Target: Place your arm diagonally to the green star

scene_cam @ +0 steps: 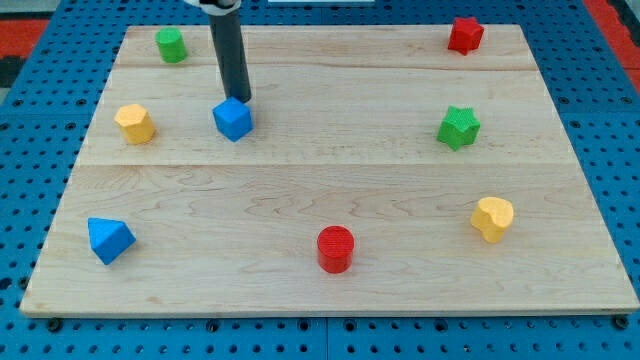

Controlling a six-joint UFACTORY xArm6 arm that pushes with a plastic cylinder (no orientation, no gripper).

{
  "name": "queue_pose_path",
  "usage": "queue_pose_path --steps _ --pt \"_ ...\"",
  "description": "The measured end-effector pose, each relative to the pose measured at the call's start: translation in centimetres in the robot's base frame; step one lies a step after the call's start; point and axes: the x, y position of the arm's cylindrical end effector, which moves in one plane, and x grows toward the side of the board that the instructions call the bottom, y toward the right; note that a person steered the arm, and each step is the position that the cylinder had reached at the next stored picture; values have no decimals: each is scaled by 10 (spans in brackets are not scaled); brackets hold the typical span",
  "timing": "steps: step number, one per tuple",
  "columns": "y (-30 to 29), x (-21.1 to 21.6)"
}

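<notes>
1. Near the frame's bottom: red cylinder (336, 249), blue wedge (109, 239), yellow heart (493, 218) on the tabletop (300, 190).
2. Middle right: green star (458, 127).
3. Upper left: my tip (240, 100) touches the blue cube (232, 119); no hand shows.

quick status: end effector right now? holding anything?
No gripper, just the rod. My tip holds nothing; it sits just above the blue cube in the view, far left of the green star; contact unclear.
</notes>
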Motion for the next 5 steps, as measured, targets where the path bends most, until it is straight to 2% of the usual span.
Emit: queue_pose_path --steps 5 --pt "-2 -1"
